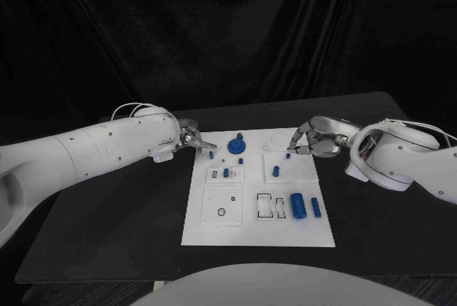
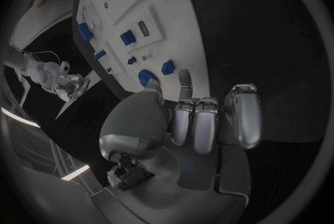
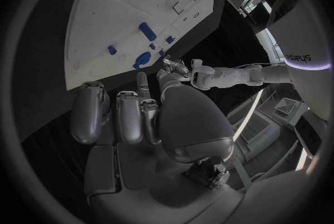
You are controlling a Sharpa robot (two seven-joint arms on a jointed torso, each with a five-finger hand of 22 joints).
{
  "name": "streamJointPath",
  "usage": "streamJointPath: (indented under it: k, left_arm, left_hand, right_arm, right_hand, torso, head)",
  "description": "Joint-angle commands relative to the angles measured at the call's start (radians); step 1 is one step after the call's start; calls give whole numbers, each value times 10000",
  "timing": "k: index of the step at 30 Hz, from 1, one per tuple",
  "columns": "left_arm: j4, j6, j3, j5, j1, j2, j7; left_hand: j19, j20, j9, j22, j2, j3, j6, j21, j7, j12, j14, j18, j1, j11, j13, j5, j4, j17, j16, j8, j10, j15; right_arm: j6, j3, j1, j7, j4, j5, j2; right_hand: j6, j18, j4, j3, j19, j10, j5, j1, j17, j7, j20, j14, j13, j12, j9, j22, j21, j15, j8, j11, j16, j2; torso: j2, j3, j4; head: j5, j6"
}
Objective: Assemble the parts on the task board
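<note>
1. Black table [image 1: 114, 220] under dark drapes carries the task board [image 1: 259, 234] at its middle, lying flat between the two arms.
2. Left hand [image 1: 191, 142] sits at the board's far left corner, arm reaching in low from the side. Its fingers [image 2: 196, 123] are curled inward with nothing visible in them.
3. Parts: a round blue part [image 1: 236, 146] lies on the board just beside the left hand; a small blue peg [image 1: 274, 170] stands mid-board; two blue cylinders [image 1: 298, 204] lie side by side at the near right.
4. Right hand [image 1: 319, 139] hovers at the board's far right edge, fingers [image 3: 128, 118] drawn in, apparently empty; contact with the board cannot be told.
5. Judgement: no part is yet held. Whichever hand goes first should spread its fingers before descending, and take the part squarely so it seats upright.
</note>
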Motion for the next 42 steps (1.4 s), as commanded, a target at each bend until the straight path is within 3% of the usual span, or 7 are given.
streamJointPath:
  k: [1,10,18,29,42]
  left_arm:
    - [49,226,9,-44,-22,41,256]
    - [-60,436,10,-44,-51,200,106]
    - [-193,475,10,-44,-166,326,17]
    - [-252,313,10,-44,-220,431,82]
    - [-191,45,11,-45,-224,430,97]
  left_hand:
    - [-57,10,24,1929,15,-55,72,-57,11,-18,1020,-153,-71,2,2497,-33,-17,2634,66,-44,957,16]
    - [-118,16,135,1907,150,8,37,-120,9,-55,1020,-137,410,3,2463,233,-108,2634,66,-125,924,20]
    - [-166,23,174,1889,184,17,-10,-175,24,-94,1020,-124,624,15,2427,483,-121,2634,66,-212,891,30]
    - [-194,37,226,1882,224,50,-39,-194,37,-122,1020,-118,1032,27,2403,1054,-170,2634,66,-383,867,42]
    - [-188,38,235,1885,176,29,-37,-183,40,-122,1020,-120,1091,28,2404,1111,-185,2634,66,-408,867,42]
  right_arm:
    - [-26,7,-26,-33,0,-5,-4]
    - [-2,7,-30,-60,17,-5,-19]
    - [20,7,-31,-73,30,-5,-25]
    - [53,7,-33,-103,29,-5,-35]
    - [101,7,-33,-152,10,-5,-60]
  right_hand:
    - [65,-55,-1,71,163,1040,60,78,-13,0,-73,526,2628,26,-18,1775,-60,-76,-59,-52,-43,22]
    - [65,-53,-4,73,161,1035,64,81,-26,1,-73,524,2619,21,-19,1773,-66,-76,-61,-53,-51,21]
    - [64,-51,-13,82,157,1030,76,92,-43,3,-76,520,2611,17,-22,1770,-79,-76,-72,-51,-61,16]
    - [61,-46,-18,86,150,1023,83,96,-62,6,-77,516,2598,11,-26,1763,-101,-76,-82,-49,-73,11]
    - [56,-43,-20,88,145,1018,87,97,-80,11,-79,512,2589,7,-30,1759,-116,-76,-93,-47,-84,4]
  torso:
    - [2,-1,6]
    - [8,-2,-2]
    - [3,-2,-4]
    - [14,-5,3]
    - [4,2,-3]
  head:
    - [1,2]
    - [-16,2]
    - [-8,2]
    - [-32,2]
    - [-51,2]
